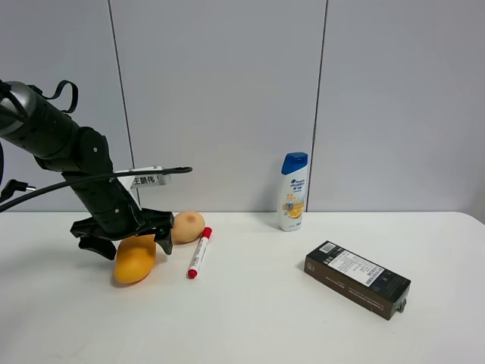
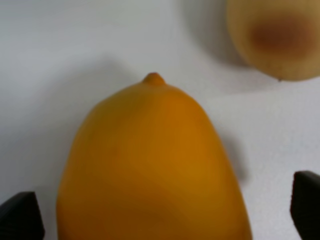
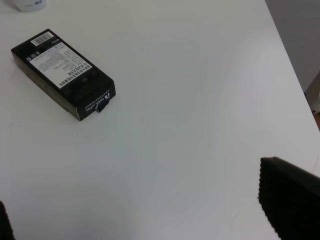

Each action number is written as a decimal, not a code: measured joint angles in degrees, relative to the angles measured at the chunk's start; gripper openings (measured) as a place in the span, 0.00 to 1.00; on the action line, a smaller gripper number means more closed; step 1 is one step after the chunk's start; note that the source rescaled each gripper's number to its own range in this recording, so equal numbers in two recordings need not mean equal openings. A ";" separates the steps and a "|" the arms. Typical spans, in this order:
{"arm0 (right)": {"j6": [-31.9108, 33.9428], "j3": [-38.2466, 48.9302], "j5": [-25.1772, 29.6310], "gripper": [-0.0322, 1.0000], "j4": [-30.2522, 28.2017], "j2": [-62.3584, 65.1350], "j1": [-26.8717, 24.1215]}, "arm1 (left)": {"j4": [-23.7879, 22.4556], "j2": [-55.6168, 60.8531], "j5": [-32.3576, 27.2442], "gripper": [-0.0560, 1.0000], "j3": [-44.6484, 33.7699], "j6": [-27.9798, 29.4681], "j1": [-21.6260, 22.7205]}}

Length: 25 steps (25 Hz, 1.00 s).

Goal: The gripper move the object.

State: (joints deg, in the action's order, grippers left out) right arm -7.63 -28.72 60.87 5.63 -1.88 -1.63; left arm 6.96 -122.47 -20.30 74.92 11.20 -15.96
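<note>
The orange-yellow mango (image 1: 135,260) lies on the white table at the left, and it fills the left wrist view (image 2: 155,165). My left gripper (image 1: 130,244) is open and lowered over the mango, one finger on each side. In the left wrist view the left gripper (image 2: 162,215) shows both black fingertips (image 2: 20,217) apart from the fruit, with table visible between. A white tag (image 1: 148,179) hangs on the arm. My right gripper (image 3: 150,215) is open and empty above bare table and is out of the exterior view.
A tan potato (image 1: 187,226) sits just right of the mango, also in the left wrist view (image 2: 277,37). A red-and-white marker (image 1: 199,252) lies beside it. A shampoo bottle (image 1: 292,192) stands at the back. A black box (image 1: 357,278) lies at right, also in the right wrist view (image 3: 62,72).
</note>
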 joint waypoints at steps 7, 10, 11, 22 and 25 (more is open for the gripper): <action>0.00 0.00 0.00 1.00 0.00 0.00 0.00 | 0.00 0.12 -0.88 1.00 0.00 1.10 -0.19; 0.00 0.00 0.00 1.00 0.00 0.00 0.00 | -0.13 2.01 -1.76 1.00 0.00 1.15 -0.71; 0.00 0.00 0.00 1.00 0.00 0.00 0.00 | -0.19 3.28 -1.80 1.00 0.00 1.01 -1.05; 0.00 0.00 0.00 1.00 0.00 0.00 0.00 | -10.56 21.79 0.69 1.00 0.00 -2.03 -1.92; 0.00 0.00 0.00 1.00 0.00 0.00 0.00 | -12.60 24.27 0.64 1.00 0.00 -2.03 -1.78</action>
State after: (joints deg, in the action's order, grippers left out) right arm -7.63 -28.72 60.87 5.63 -1.88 -1.63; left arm -5.64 -98.20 -19.66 74.92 9.16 -17.74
